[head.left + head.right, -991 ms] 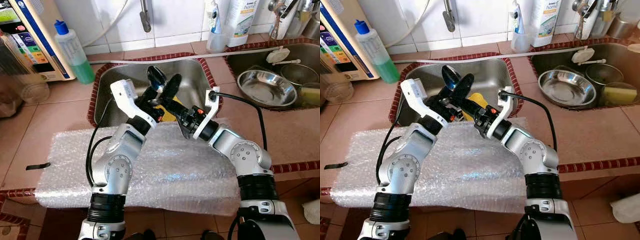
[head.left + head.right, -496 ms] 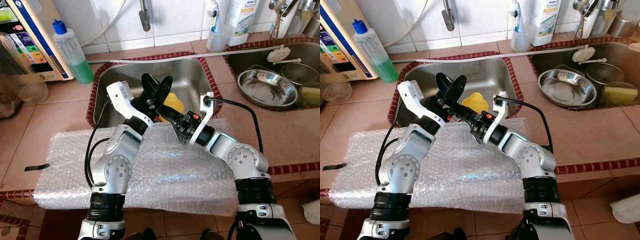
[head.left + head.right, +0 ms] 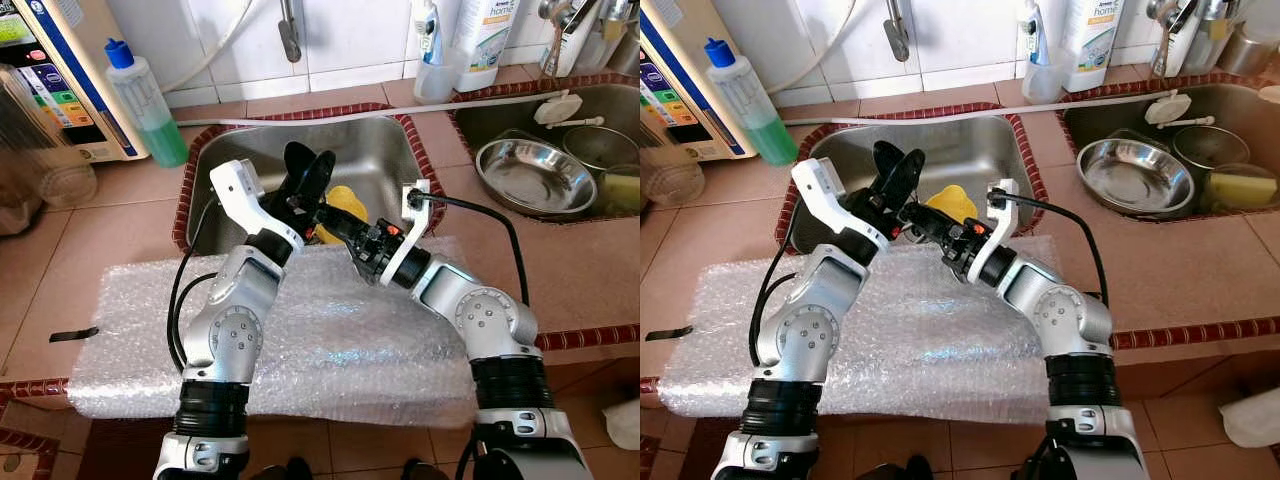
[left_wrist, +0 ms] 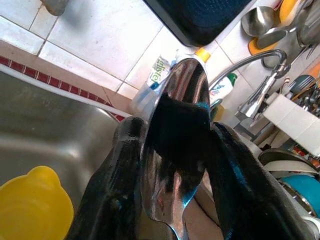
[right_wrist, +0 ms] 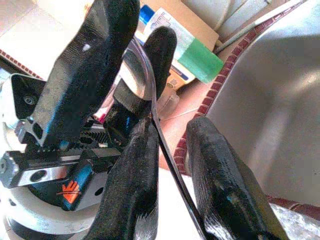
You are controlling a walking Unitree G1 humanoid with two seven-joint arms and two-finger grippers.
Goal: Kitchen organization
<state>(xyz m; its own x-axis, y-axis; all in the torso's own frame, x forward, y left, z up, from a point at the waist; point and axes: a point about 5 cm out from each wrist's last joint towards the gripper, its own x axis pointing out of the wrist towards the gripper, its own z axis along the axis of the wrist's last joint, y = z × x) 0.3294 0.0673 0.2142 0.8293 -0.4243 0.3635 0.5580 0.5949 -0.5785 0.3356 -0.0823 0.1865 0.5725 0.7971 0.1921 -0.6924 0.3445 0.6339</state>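
I see both arms crossed over the sink's (image 3: 395,150) front rim, above the bubble wrap (image 3: 330,340) on the counter's front edge. A yellow cup (image 3: 345,203) lies in the sink. Left gripper (image 4: 172,165) clamps the spoon (image 4: 175,150) bowl. Right gripper (image 5: 172,160) straddles its handle; contact unclear, fingers narrow.

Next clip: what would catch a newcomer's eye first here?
The two hands meeting over the near edge of the steel sink: the left hand grips the bowl of a shiny metal spoon, while the right hand has its fingers on either side of the spoon's handle. Just behind them a yellow cup sits in the sink, and a sheet of bubble wrap covers the counter under both arms.
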